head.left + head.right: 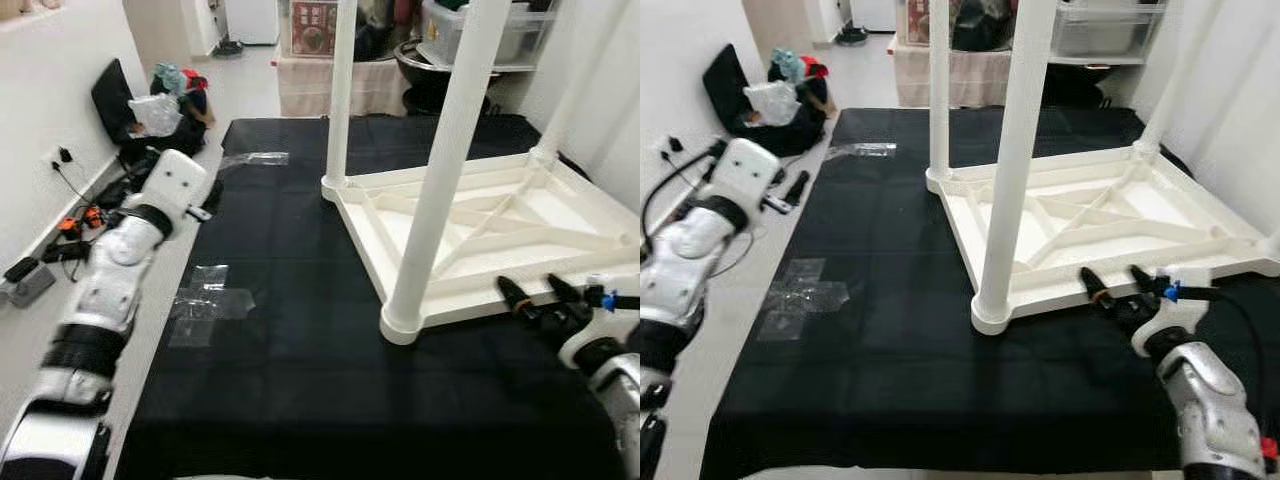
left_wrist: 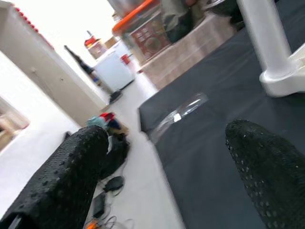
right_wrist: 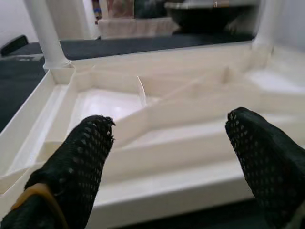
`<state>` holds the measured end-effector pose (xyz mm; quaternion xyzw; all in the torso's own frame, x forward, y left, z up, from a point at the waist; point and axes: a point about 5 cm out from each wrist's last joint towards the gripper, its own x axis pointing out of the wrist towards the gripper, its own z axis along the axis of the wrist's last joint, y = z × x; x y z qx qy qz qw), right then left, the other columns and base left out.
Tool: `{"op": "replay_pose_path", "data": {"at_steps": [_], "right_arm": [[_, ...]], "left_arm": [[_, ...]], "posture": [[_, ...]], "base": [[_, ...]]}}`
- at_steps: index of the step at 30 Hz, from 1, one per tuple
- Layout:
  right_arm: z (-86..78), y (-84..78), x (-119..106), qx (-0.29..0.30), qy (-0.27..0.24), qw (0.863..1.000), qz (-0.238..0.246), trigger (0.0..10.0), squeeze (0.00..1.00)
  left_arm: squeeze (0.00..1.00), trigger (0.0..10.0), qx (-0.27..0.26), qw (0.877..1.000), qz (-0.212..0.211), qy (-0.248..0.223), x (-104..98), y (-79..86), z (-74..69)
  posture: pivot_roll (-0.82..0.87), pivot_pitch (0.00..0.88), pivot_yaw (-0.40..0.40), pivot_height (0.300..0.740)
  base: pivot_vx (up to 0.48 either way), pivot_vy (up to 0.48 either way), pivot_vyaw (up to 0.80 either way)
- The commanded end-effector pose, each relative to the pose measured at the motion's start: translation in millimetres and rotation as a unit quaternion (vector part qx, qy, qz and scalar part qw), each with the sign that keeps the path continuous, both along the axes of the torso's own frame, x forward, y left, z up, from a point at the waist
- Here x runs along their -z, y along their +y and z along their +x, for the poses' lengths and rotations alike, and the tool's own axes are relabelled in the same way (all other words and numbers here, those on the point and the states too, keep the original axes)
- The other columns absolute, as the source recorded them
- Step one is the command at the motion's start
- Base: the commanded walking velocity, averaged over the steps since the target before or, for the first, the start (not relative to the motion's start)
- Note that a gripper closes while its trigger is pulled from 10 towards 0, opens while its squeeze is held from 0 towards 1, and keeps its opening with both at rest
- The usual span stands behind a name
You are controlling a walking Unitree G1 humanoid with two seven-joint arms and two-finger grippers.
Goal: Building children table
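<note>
The white children's table (image 1: 480, 230) lies upside down on the black mat (image 1: 290, 330), legs up. The right hand (image 1: 1120, 285), fingers spread and empty, hovers just beside its near rim. The left hand (image 2: 162, 176), released, hangs over the mat's left side.

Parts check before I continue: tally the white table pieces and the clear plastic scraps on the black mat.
Upright legs: 3
Upturned tabletop: 1
Clear plastic scraps: 2
Total: 6
</note>
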<state>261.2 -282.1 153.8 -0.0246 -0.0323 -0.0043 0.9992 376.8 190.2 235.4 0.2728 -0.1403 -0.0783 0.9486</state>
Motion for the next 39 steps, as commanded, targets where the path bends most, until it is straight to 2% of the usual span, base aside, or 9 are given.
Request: {"op": "replay_pose_path", "data": {"at_steps": [1,11,27,29,31,32,33,34,39], "right_arm": [[-3.9,14.6,-13.0,0.017,-0.032,0.999,-0.033,10.0,0.0],[-21.4,52.4,-32.7,0.054,-0.086,0.99,-0.093,10.0,0.0],[-38.0,71.0,-30.5,0.11,-0.08,0.987,-0.086,10.0,0.0],[-38.3,66.2,-32.6,0.127,-0.083,0.984,-0.091,10.0,0.0],[-39.1,41.3,-45.0,0.206,-0.099,0.964,-0.133,10.0,0.0],[-39.1,41.3,-45.0,0.206,-0.099,0.964,-0.133,10.0,0.0],[-42.4,14.4,-58.1,0.287,-0.108,0.938,-0.165,10.0,0.0],[-42.4,14.4,-58.1,0.287,-0.108,0.938,-0.165,10.0,0.0],[-54.2,-24.2,-66.6,0.39,-0.09,0.899,-0.177,10.0,0.0]], "left_arm": [[0.0,10.0,0.033,0.999,-0.006,0.003,3.0,-11.7,2.7],[0.0,10.0,0.188,0.979,-0.032,0.066,29.3,-66.7,-0.7],[0.0,10.0,0.192,0.979,-0.033,0.056,16.0,-94.2,17.2],[0.0,10.0,0.211,0.975,-0.037,0.057,16.0,-100.0,15.5],[0.0,10.0,0.312,0.947,-0.048,0.061,19.1,-123.5,2.6],[0.0,10.0,0.312,0.947,-0.048,0.061,19.1,-123.5,2.6],[0.0,10.0,0.357,0.932,-0.042,0.055,22.1,-139.3,-5.2],[0.0,10.0,0.357,0.932,-0.042,0.055,22.1,-139.3,-5.2],[0.0,10.0,0.38,0.922,-0.046,0.057,27.7,-157.4,-9.9]], "posture": [[0.01,0.071,0.027,0.74],[-0.02,0.076,0.048,0.74],[-0.03,0.08,0.078,0.74],[-0.03,0.08,0.079,0.74],[-0.04,0.075,0.083,0.74],[-0.04,0.075,0.083,0.74],[-0.04,0.074,0.088,0.74],[-0.04,0.074,0.088,0.74],[-0.06,0.078,0.092,0.74]], "base": [[0.0,0.0,0.0],[0.0,0.0,-0.64],[0.0,0.0,-0.2],[0.0,0.0,0.0],[0.0,0.0,0.0],[0.0,0.0,0.0],[0.0,0.0,0.0],[0.0,0.0,0.0],[0.0,0.0,0.0]]}}
